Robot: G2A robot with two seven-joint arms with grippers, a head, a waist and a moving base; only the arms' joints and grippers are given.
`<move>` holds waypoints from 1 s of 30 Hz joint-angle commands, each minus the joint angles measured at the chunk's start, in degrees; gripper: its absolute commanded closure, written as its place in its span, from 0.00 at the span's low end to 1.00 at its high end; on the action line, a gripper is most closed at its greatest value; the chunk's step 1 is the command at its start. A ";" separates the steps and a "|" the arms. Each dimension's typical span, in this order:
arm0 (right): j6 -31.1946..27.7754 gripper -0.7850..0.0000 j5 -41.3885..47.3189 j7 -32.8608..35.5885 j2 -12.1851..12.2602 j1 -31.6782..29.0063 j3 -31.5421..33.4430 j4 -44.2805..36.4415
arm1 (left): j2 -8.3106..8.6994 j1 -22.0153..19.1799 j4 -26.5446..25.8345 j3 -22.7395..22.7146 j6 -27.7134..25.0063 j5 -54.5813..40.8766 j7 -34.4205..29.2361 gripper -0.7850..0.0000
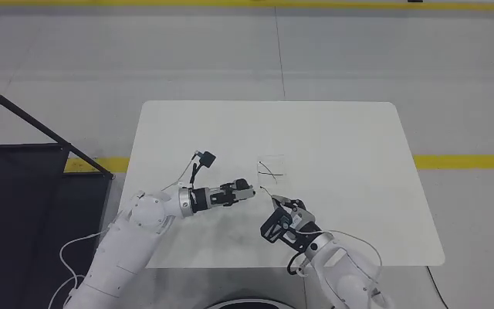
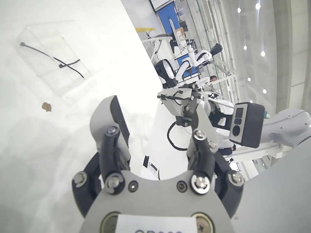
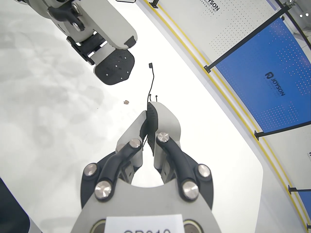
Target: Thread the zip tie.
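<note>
Right wrist view: zip tie pinched in the clamped right tool, head end free at frame centre. Left tool spread wide, upper left, near the tie's head. Two spare ties lie crossed in a clear tray on the white bench.

I see the tray near mid-table, two zip ties crossed inside it. Left gripper sits just left of the tray's near edge. Right gripper is just in front of the tray, with a third zip tie between its fingers (sticking out past the tips). Crumb lies on the table between tray and left gripper.
</note>
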 commanded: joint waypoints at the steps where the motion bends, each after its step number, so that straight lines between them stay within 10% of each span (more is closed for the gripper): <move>1: 0.89 1.00 -1.76 0.13 -0.08 0.10 -0.48 0.43 | 0.03 0.73 -1.34 0.26 -0.16 1.06 1.02 0.00; 6: 4.75 1.00 -5.98 3.41 -0.73 0.95 -3.31 0.79 | -0.03 2.36 -3.78 0.70 -0.66 3.62 5.25 0.00; 11: 6.97 1.00 -8.06 4.71 -1.29 1.51 -5.18 0.86 | -0.27 3.74 -5.68 1.56 -0.05 7.48 10.72 0.51; 30: 7.69 1.00 -9.03 5.04 -2.44 2.42 -6.48 2.03 | -1.33 3.07 -4.64 4.79 1.97 9.14 17.83 0.70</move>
